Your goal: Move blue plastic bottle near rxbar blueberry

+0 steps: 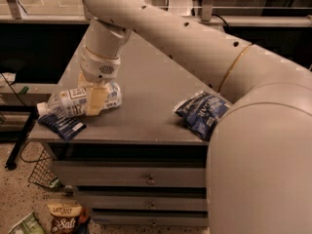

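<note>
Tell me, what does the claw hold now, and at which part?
The claw grips the blue plastic bottle around the middle of its body.

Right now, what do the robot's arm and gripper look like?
The arm is thick, rounded, cream-white plastic with small dark dots along it and a brass-coloured ring at one joint. No cables show on it. The gripper, down at the bottle near the edge of the table, has a round white wrist and flat tan jaws.
</note>
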Action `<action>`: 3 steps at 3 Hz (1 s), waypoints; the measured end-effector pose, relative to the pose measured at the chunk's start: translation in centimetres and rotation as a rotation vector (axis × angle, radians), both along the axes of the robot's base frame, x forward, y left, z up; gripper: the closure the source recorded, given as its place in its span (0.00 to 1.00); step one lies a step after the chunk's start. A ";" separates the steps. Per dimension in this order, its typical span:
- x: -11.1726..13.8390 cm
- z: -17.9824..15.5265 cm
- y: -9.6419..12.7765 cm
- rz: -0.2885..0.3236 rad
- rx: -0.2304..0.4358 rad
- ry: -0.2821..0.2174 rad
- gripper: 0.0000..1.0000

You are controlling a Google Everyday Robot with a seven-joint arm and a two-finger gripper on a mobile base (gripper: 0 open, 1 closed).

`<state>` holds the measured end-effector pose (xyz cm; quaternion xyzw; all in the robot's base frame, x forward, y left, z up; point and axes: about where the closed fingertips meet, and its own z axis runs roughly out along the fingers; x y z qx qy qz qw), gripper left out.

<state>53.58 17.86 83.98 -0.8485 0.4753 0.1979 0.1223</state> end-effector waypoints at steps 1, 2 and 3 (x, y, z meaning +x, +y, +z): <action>0.0 -0.1 0.2 0.001 0.002 0.000 0.61; 0.0 -0.3 0.4 0.001 0.004 0.000 0.38; 0.0 -0.4 0.6 0.002 0.006 0.000 0.14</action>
